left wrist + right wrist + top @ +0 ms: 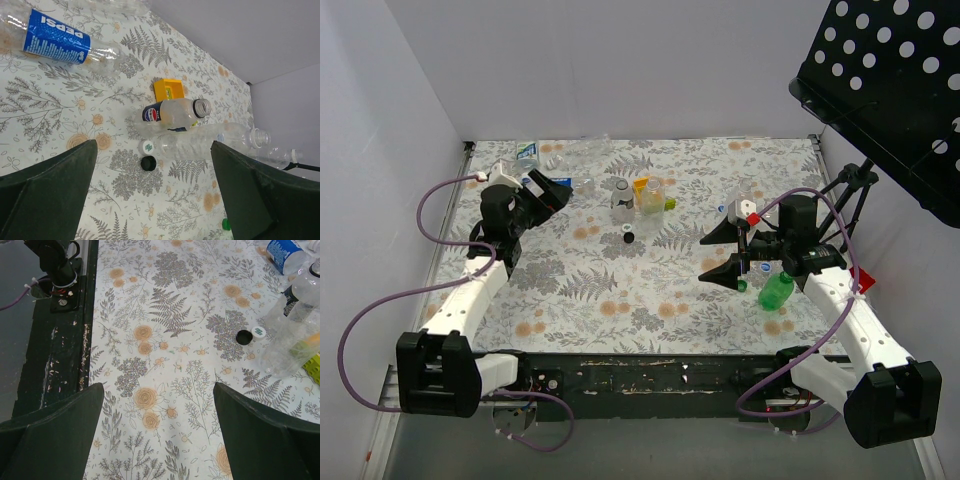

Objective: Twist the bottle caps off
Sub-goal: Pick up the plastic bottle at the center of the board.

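Left jaws and right jaws hang wide open and empty above the bench [620,310], two of the bottles [623,200] mid-bench beside two loose bottle caps [148,163], where a careless reach could topple the light plastic and send it rolling.

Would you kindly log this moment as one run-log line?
left gripper open, empty | right gripper open, empty | black cap and white cap loose on table
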Robot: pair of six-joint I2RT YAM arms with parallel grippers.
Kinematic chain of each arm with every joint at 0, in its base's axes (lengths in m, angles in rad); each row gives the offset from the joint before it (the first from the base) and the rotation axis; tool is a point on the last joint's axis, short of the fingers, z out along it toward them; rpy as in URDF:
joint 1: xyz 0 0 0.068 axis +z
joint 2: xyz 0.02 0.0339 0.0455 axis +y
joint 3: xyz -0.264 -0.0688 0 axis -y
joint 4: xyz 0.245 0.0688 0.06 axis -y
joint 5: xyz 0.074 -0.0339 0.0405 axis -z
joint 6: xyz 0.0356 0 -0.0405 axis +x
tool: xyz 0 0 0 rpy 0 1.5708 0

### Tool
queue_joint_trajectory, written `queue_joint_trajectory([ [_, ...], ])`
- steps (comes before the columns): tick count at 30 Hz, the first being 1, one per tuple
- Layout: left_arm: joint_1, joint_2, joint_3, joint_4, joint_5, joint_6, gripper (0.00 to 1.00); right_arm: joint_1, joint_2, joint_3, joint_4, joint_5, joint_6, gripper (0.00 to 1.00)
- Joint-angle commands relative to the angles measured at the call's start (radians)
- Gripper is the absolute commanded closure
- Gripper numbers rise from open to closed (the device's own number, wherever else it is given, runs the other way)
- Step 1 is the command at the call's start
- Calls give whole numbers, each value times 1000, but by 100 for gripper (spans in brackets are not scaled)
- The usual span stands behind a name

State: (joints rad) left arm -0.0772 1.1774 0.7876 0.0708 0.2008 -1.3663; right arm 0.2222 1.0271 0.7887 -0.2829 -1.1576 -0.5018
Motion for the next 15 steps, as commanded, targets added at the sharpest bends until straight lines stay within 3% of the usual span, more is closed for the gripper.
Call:
queue_joint_trajectory([
  [1, 13, 5, -17, 20, 11, -20, 2, -7, -1, 11, 11, -13, -6, 2],
  [15, 33, 42, -19, 37, 22, -56, 2, -11, 1, 9, 17, -16, -3, 2],
])
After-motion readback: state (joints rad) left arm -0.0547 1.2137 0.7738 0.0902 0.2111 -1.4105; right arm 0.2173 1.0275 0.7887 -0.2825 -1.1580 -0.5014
